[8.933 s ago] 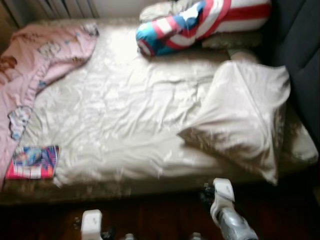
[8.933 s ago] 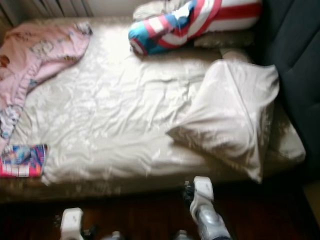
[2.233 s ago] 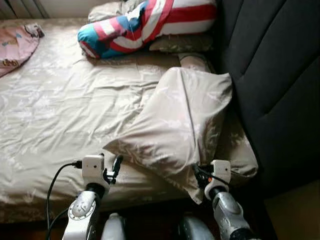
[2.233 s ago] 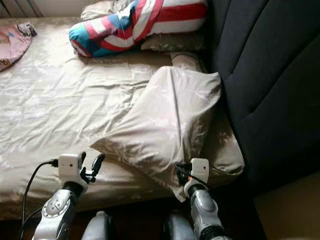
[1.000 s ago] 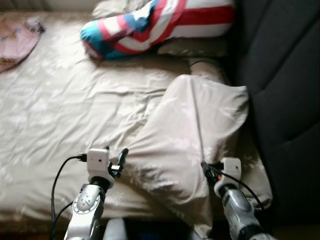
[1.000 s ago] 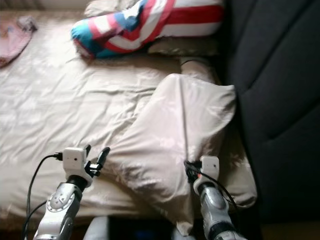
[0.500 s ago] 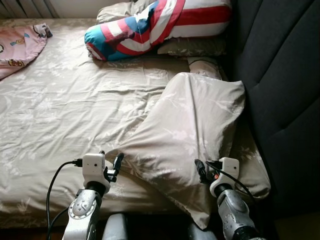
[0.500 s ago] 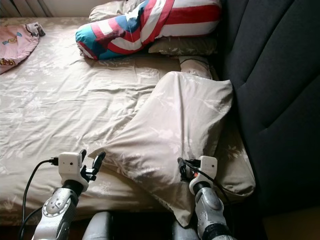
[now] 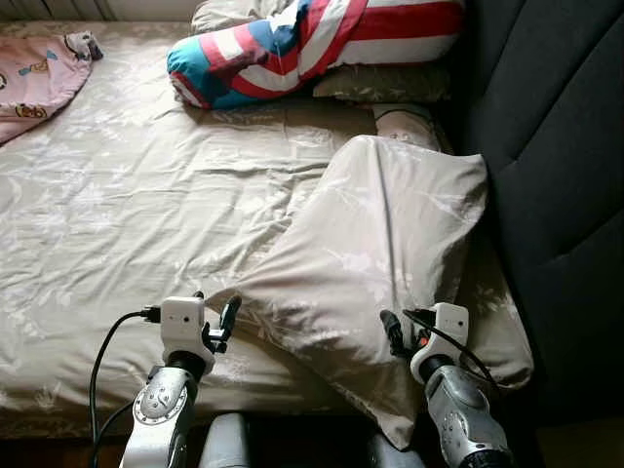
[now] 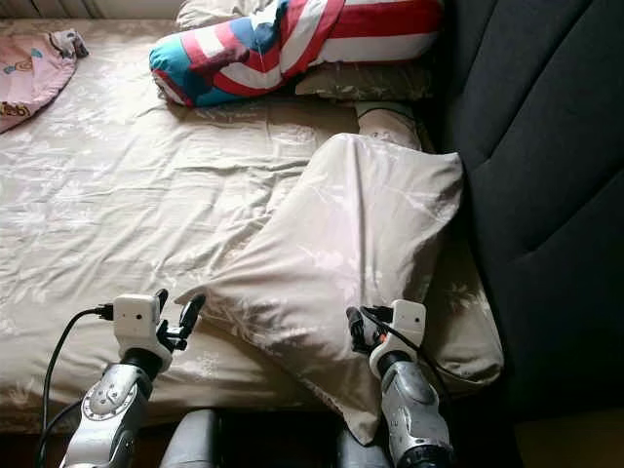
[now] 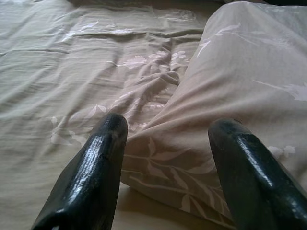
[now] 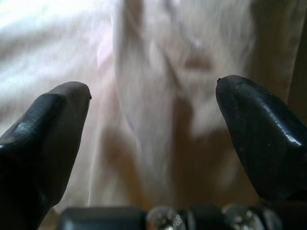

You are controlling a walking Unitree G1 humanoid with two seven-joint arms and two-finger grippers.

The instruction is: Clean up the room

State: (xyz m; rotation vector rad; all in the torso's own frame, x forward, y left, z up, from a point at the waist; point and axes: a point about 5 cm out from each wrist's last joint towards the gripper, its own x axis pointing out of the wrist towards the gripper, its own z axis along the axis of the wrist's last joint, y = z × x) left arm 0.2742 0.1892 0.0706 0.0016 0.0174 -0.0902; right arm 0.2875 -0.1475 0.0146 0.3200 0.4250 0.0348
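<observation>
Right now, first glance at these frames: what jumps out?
The beige pillow lying askew on the bed, its far corner against the dark headboard. Both tools are open right at its near edge, left tool at its left corner, right tool at its near side. At the far end, a bright red, white and blue cushion draws the eye.

Pink blanket cut off at edge

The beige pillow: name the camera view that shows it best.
The left eye view: the whole beige pillow lies slumped against the dark headboard, and the right eye view shows the same. The left wrist view catches one corner; the right wrist view, a blurred close-up patch.
</observation>
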